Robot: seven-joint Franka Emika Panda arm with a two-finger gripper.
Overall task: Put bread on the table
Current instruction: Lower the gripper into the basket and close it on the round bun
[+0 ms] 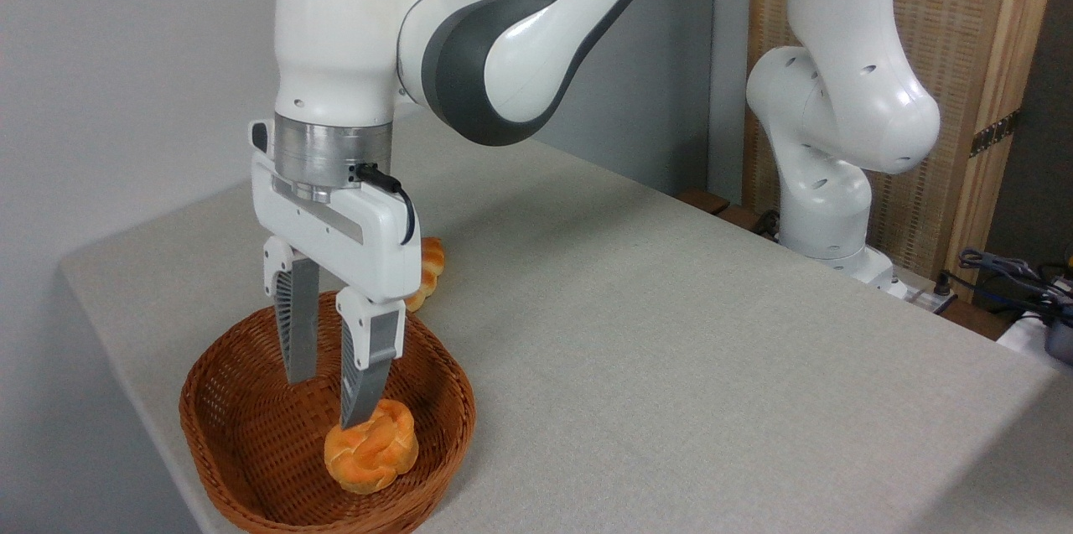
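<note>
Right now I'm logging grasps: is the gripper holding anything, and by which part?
Nothing is held. The gripper is open inside the basket, one fingertip at the round bun, fingers not closed on it.

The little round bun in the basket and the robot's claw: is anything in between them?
No. The camera view shows nothing between the open gripper and the bread; one fingertip reaches its top edge.

Parted end effector reaches into basket above bread.
</note>
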